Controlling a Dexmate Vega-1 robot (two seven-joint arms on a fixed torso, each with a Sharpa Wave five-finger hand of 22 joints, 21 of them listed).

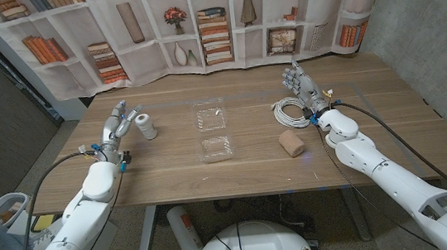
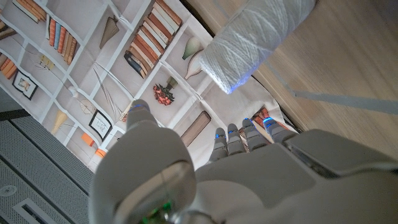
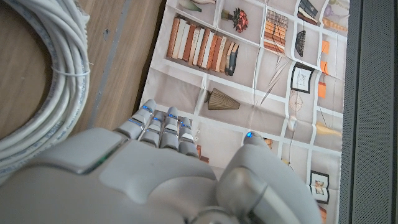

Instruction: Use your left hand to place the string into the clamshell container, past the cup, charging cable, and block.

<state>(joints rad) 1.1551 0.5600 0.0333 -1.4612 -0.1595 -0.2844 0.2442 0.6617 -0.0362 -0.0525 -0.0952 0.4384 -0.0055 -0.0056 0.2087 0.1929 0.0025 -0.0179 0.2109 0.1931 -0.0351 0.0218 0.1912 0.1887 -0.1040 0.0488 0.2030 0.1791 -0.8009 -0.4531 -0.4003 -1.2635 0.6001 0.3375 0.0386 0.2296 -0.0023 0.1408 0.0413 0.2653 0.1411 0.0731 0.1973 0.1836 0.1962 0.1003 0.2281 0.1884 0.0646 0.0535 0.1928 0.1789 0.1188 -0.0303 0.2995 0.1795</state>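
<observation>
Both arms come in low at the near edge: white, smooth, jointed shells with black cables. Wooden table [image 1: 253,172], plank grain, matte, carries everything. Landmark: the clamshell container [image 1: 213,130], clear thin plastic, lying open near mid-table, two square halves hinged end to end, empty.

Coiled charging cable [image 1: 290,112], white, round loops bound with a thin tie, well right of the container, just beside the right hand [image 1: 303,87]. Right hand stands by the cable's far side, fingers together and pointing away, gripping nothing; the wrist view shows fingers lined up side by side, thumb apart.

Block [image 1: 292,143], tan, rough, rounded-oblong, right of the container and nearer than the cable.

String [image 1: 147,126]: small white spool, wound fibre, ribbed texture, cylinder standing upright on the table left of the container. Left hand [image 1: 117,124] just left of the spool, fingers spread, gripping nothing; contact with the spool can't be told.

Printed bookshelf backdrop hangs behind the table.
</observation>
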